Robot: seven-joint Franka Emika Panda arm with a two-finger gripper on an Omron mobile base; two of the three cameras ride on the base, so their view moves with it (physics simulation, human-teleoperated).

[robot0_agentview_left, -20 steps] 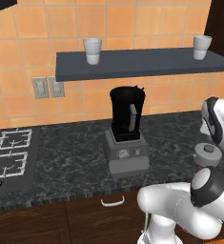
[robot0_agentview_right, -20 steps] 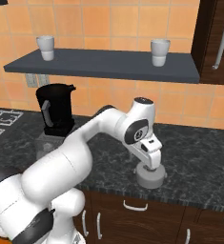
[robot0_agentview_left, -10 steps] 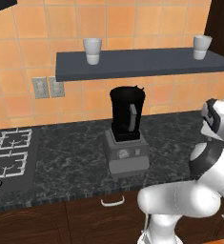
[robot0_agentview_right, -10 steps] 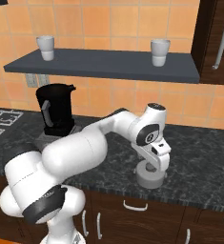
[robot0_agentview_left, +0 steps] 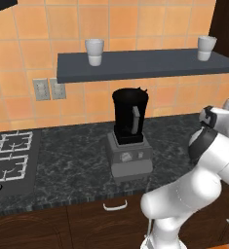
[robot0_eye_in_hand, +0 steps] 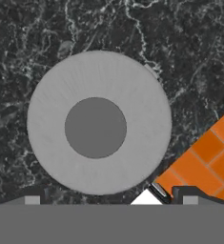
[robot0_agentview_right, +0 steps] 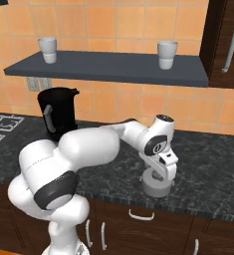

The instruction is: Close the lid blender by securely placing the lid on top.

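**Lid directly under my hand, blender off across the desk**

I start with the dark marbled desk (robot0_agentview_right: 208,169) that carries everything; its stone surface runs from the stove grates (robot0_agentview_left: 9,155) on one end to the spot where my arm is working. Above it hangs a dark shelf (robot0_agentview_right: 108,67) with two white cups (robot0_agentview_right: 167,54).

The blender (robot0_agentview_left: 129,133) stands upright on its grey base, jar mouth uncovered, well apart from my hand. In the right base view it sits behind and to the left of the arm's sweep.

The lid (robot0_eye_in_hand: 99,122) lies flat on the desk, knob up, and my gripper (robot0_agentview_right: 161,174) hangs right over it. In the hand view the disc sits almost centred, slightly left of the midline, with the darker knob in its middle. Being round, it has no long axis to align to, so I judge wrist roll matters little; what matters is coming straight down along the view axis onto the knob or rim.

The fingers (robot0_eye_in_hand: 32,200) show as tips at the bottom edge, set wide apart with nothing between them, so I read them as spread and empty. Whether they touch the lid I cannot tell.

Once grasped, the carry goes up and leftward to the jar mouth.
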